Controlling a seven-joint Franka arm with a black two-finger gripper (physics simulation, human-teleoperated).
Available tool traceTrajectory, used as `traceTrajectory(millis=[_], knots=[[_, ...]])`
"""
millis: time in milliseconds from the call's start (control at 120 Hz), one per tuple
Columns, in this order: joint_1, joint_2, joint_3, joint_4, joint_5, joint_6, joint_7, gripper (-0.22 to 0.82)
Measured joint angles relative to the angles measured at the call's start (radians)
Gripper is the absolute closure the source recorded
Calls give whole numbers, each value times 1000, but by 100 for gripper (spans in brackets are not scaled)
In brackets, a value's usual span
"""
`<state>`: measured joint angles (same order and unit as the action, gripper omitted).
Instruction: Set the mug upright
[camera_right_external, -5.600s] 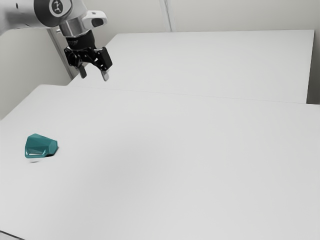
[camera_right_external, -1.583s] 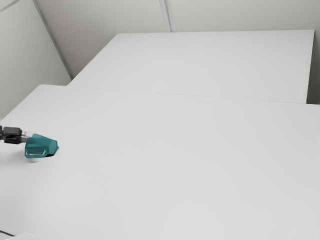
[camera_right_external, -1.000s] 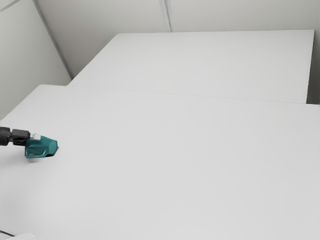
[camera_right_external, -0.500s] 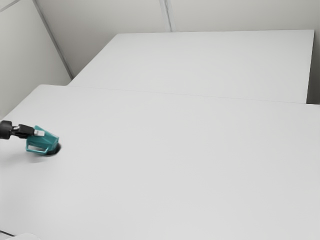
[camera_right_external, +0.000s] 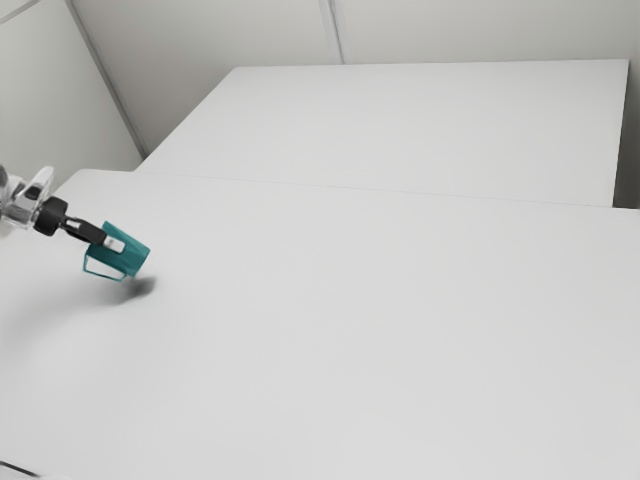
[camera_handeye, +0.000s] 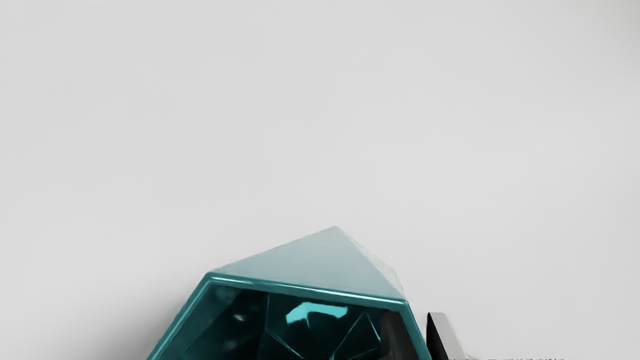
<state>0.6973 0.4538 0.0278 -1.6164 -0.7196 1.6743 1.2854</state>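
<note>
Jaws (camera_right_external: 115, 244) closed on one wall of the mug (camera_right_external: 130, 256), your two fingers (camera_handeye: 440, 335) pinching it, one inside and one outside. The mug is teal, faceted and glossy, and it is tilted rather than upright. It hangs just above the white worktop (camera_right_external: 350, 330), near the exterior view's left, its shadow (camera_right_external: 141, 287) on the surface below and apart from it. Its mouth leans back toward your arm (camera_right_external: 18, 205), and its base points away from it.

The exterior view gives you the angular loop of the handle (camera_right_external: 103, 271), on the mug's underside, and the gap over the worktop. The wrist view lets you look through the straight-edged rim into a dark teal interior with bright reflections, beside a paler outer face.

In the wrist view, the frame cuts off the near part of the mug and most of both fingers; the inner one is dark against dark. In the exterior view, the jaws cover part of the mug's side, and the arm runs out of frame.
</note>
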Motion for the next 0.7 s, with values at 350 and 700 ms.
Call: traceTrajectory(millis=[350, 700], knots=[[-199, -176, 2, -120, 302, 86, -158, 78], [-330, -319, 3, -265, 463, 175, -347, 78]])
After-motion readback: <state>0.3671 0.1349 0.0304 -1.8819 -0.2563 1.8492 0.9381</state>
